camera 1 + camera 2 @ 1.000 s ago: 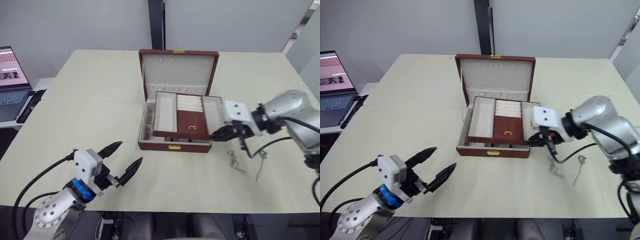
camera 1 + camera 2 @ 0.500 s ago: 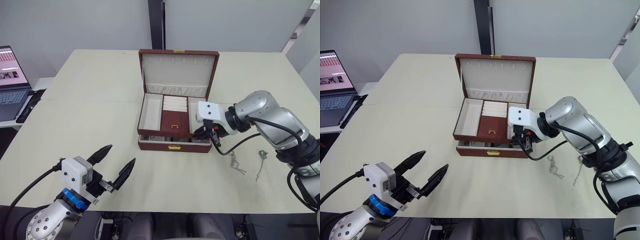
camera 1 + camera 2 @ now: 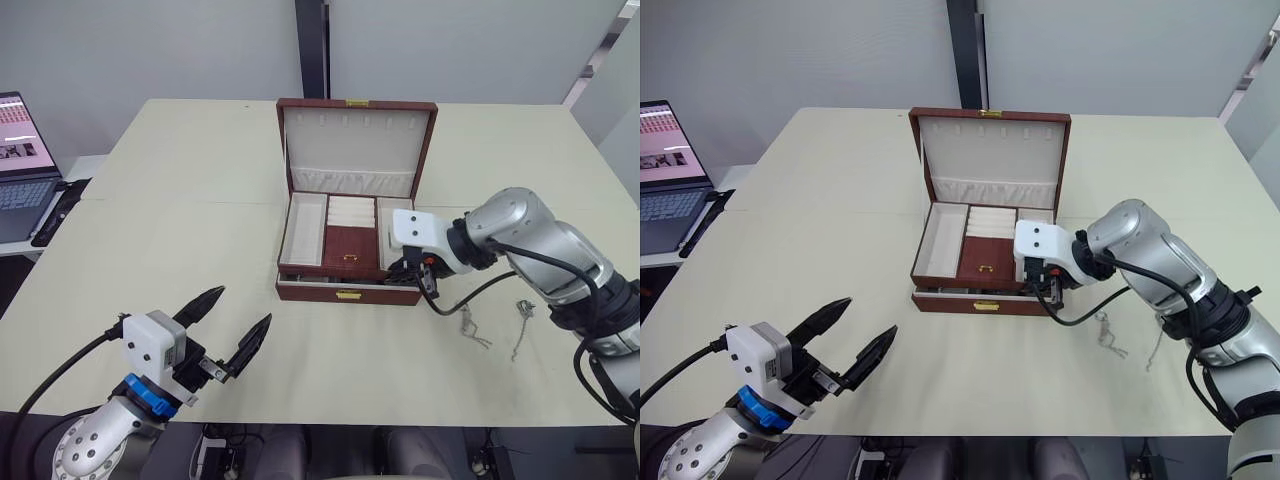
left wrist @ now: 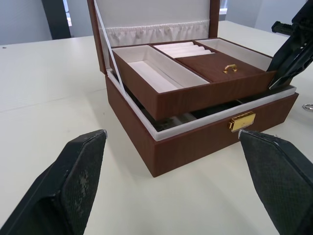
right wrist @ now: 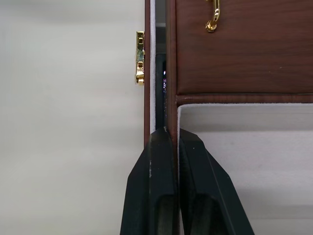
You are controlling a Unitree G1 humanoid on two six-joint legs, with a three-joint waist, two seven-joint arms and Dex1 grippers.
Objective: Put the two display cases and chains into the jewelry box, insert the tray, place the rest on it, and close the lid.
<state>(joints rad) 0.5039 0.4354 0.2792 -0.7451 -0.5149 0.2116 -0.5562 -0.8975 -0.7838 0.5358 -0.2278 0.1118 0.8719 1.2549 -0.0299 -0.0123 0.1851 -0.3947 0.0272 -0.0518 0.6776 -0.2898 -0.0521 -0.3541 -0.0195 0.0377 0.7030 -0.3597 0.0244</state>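
Right pincer (image 5: 172, 161) clamped on one tray (image 3: 340, 240) over one jewelry box (image 3: 330, 292).

One jewelry box (image 3: 346, 291) is counted on the table (image 3: 180, 240), with one lid (image 3: 357, 140) raised toward the table's far edge and one tray (image 3: 347, 240) in it. One gold clasp (image 3: 348, 294) is seen on the box front and one gold tab (image 3: 350, 256) on the tray's centre flap. Two chains (image 3: 470, 325) (image 3: 522, 323) are counted toward the table's right edge. Two grippers are counted, the left gripper (image 3: 231, 328) and the right gripper (image 3: 412, 272). One laptop (image 3: 22, 170) is counted beyond the left edge
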